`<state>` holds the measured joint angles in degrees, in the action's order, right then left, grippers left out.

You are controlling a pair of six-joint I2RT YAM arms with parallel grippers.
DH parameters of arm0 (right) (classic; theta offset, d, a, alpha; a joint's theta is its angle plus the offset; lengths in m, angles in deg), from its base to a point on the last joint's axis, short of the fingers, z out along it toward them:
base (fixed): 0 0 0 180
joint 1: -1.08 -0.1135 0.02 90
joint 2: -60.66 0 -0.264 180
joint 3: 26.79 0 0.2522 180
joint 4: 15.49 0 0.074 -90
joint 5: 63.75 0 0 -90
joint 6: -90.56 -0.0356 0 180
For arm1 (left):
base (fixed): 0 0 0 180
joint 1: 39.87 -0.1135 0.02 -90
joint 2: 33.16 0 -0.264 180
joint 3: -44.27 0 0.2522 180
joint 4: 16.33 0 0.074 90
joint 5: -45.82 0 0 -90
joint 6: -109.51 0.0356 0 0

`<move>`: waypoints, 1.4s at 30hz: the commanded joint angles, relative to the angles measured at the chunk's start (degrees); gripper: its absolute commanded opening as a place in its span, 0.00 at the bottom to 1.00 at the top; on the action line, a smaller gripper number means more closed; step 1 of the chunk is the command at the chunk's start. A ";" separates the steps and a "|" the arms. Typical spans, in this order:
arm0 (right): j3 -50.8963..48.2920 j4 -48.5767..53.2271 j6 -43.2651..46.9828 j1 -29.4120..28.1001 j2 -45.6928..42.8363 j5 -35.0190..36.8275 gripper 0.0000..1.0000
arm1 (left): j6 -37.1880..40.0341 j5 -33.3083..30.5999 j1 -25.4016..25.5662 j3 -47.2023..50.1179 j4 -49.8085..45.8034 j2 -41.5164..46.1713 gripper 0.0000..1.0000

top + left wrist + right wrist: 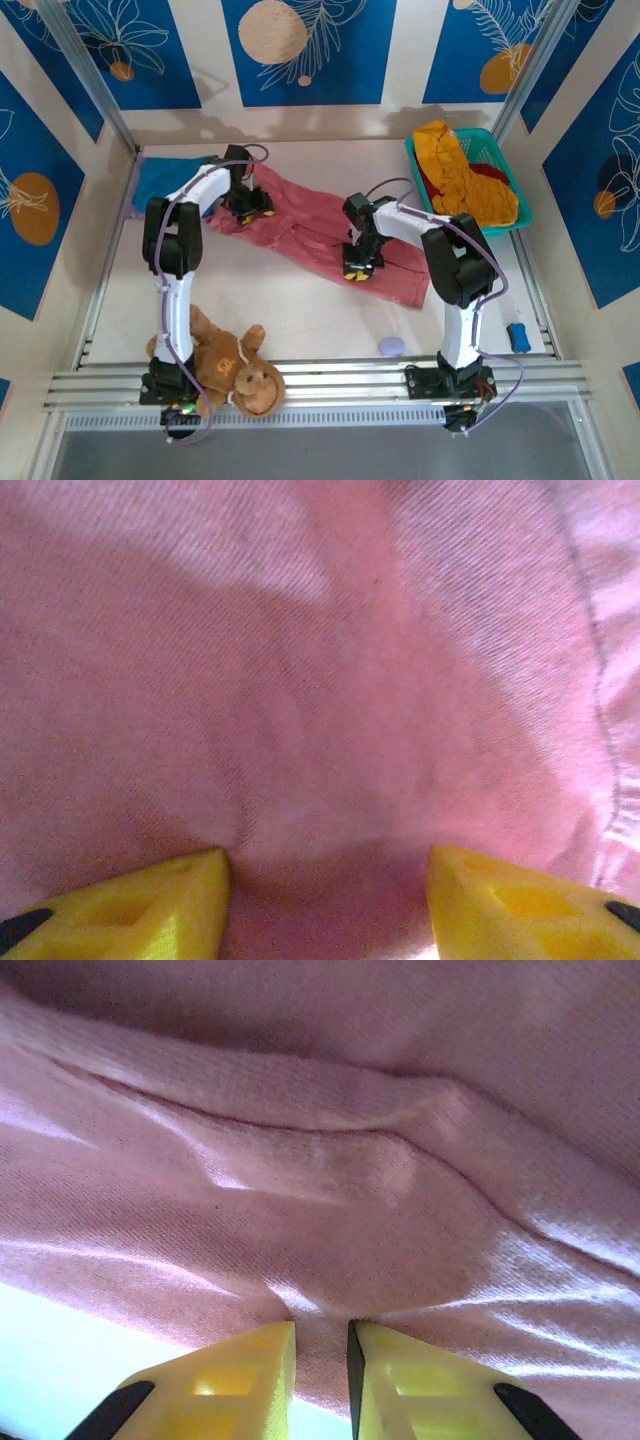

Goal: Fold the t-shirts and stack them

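A large salmon-pink t-shirt (305, 228) lies spread diagonally across the middle of the table. My left gripper (252, 208) is down on its upper-left part; in the left wrist view the gripper (325, 865) stands open, yellow fingers (150, 905) wide apart over flat pink cloth (320, 680). My right gripper (358, 270) is at the shirt's near edge. In the right wrist view that gripper (320, 1328) is part open over the pink cloth (330, 1180). A blue t-shirt (160, 182) lies at the back left. Mustard-yellow (462, 170) and dark red (492, 172) shirts sit in the basket.
The teal mesh basket (520, 215) stands at the back right. A brown plush monkey (228, 365) lies at the near left by the left arm's base. A small lavender thing (391, 346) and a small blue thing (516, 335) lie near the front edge.
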<state>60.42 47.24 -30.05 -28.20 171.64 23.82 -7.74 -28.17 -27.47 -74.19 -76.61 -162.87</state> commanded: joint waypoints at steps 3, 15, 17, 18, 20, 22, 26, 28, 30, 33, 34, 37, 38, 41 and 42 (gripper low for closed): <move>-3.34 -0.21 -1.68 0.02 -1.35 -2.04 0.23 | -1.62 1.95 1.74 -3.64 2.24 -4.59 0.54; -3.15 -4.52 -4.16 -2.97 -0.14 -6.81 0.23 | -0.86 2.23 2.89 -30.14 -5.18 -19.91 0.54; -0.36 -4.19 -4.45 -4.27 2.21 -6.62 0.23 | -1.43 2.68 2.89 -34.61 -6.19 -21.92 0.54; 1.16 -3.73 -4.69 -4.76 3.45 -6.61 0.23 | -1.79 3.06 2.91 -35.87 -6.15 -22.22 0.54; 3.30 -3.48 -5.13 -5.58 5.04 -6.95 0.23 | -2.27 2.99 2.89 -36.27 -5.41 -21.66 0.54; 4.57 -4.17 -5.59 -6.43 6.02 -7.46 0.23 | -2.22 2.71 2.85 -36.27 -5.07 -20.60 0.54; 7.67 -3.47 -5.73 -7.15 8.62 -8.06 0.23 | -1.37 2.08 2.64 -36.17 -5.46 -18.73 0.54; 9.58 -2.63 -5.88 -7.60 9.79 -8.67 0.23 | -0.97 2.00 2.46 -36.17 -5.84 -17.66 0.55; 10.99 -2.29 -6.39 -8.42 10.48 -10.01 0.23 | -0.73 2.09 2.30 -36.18 -6.37 -16.42 0.55; 12.69 -1.81 -6.72 -9.99 11.02 -12.81 0.23 | 0.14 0.40 2.27 -35.95 -8.27 -13.72 0.57; 12.63 -2.11 -6.81 -10.47 10.40 -13.02 0.24 | 0.30 -0.35 2.28 -35.37 -8.66 -12.64 0.57; 11.45 -3.06 -7.52 -10.58 7.07 -12.60 0.26 | 0.37 -1.48 2.28 -32.20 -7.59 -9.64 0.57; 10.88 -3.09 -7.66 -10.41 5.94 -12.23 0.26 | 0.20 -1.22 2.32 -31.15 -7.05 -8.99 0.57; 8.64 -3.07 -8.06 -9.12 1.79 -11.84 0.32 | -0.38 -0.19 2.70 -29.07 -6.70 -8.04 0.57; 7.24 -3.36 -8.14 -8.59 0.23 -11.77 0.37 | -0.87 0.49 2.93 -28.13 -6.67 -7.89 0.57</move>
<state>69.45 43.35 -37.05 -38.23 177.58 13.26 -8.50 -28.15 -24.73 -104.51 -82.64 -172.79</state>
